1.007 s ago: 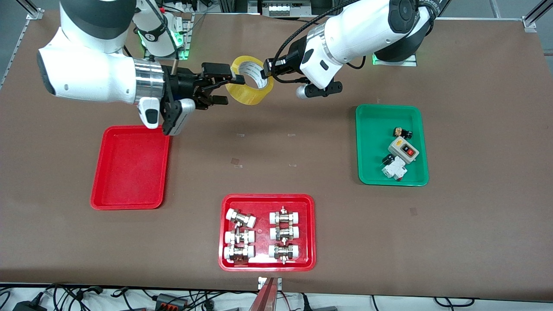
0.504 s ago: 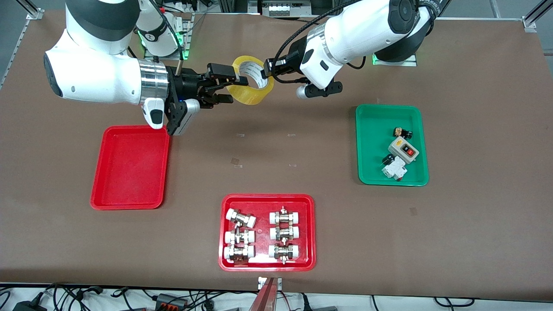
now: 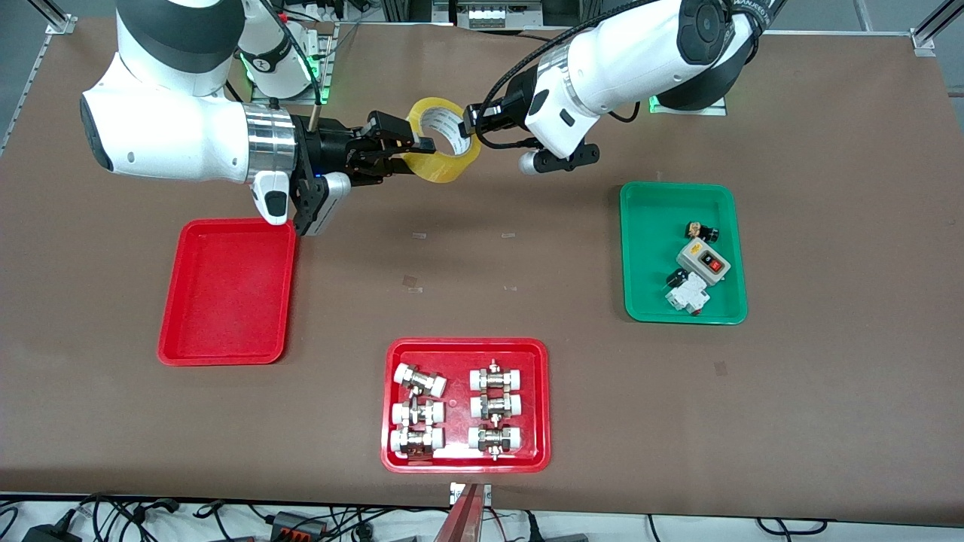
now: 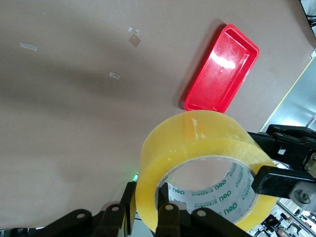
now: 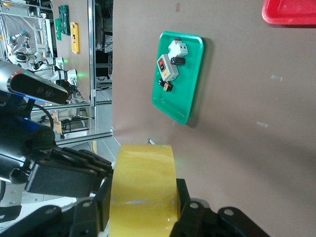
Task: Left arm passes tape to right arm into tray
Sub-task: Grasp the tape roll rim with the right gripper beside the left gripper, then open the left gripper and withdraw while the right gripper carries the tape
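The yellow tape roll (image 3: 446,170) hangs in the air over the table's robot-side edge, between the two grippers. My left gripper (image 3: 468,128) is shut on its wall, one finger inside the core and one outside, as the left wrist view shows (image 4: 148,195). My right gripper (image 3: 410,154) straddles the roll's width with a finger against each flat face, as the right wrist view shows (image 5: 143,195). The tape sits low in the left wrist view (image 4: 197,143) and the right wrist view (image 5: 143,187). The plain red tray (image 3: 226,290) lies empty toward the right arm's end.
A wider red tray (image 3: 467,346) with metal pipe fittings sits near the front camera's edge. A green tray (image 3: 648,248) with a switch box and small parts lies toward the left arm's end.
My right gripper has moved in onto the tape and its fingers have narrowed from wide open to against the roll. The left gripper still holds the tape, barely shifted.
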Robot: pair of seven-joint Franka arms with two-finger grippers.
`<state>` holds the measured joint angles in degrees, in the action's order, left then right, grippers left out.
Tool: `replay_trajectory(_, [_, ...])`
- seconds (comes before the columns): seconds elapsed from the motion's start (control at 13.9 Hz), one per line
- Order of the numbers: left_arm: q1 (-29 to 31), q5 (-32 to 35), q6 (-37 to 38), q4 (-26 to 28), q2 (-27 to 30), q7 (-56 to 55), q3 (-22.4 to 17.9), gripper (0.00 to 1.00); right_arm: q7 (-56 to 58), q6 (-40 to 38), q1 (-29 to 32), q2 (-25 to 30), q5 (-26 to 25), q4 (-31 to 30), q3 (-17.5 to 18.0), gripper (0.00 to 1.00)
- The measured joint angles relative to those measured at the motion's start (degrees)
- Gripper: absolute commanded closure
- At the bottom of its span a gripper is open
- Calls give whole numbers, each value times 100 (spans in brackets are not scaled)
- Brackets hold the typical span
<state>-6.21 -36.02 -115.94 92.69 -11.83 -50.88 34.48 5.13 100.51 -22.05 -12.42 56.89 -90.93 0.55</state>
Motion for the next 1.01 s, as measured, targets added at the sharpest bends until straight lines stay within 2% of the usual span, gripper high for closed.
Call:
replay_trajectory(0.07, [4,0,0,-5,4,1,0,0,0,0,0,-6,-7,-1,-5,60])
replay_trajectory(0.5, [191,175,133,-38,103,5,-5,0,7,1,6,-59,-38,-2,-39,63])
replay_trajectory(0.79, [526,1252,786,-44,351,1,-11,0,8,17,76,-92,-327,-8,-115,62])
replay_trajectory(1.01, [848,1901,992,-44,382,14,-25,0,186,38,406,-362,-535,-14,-154,62])
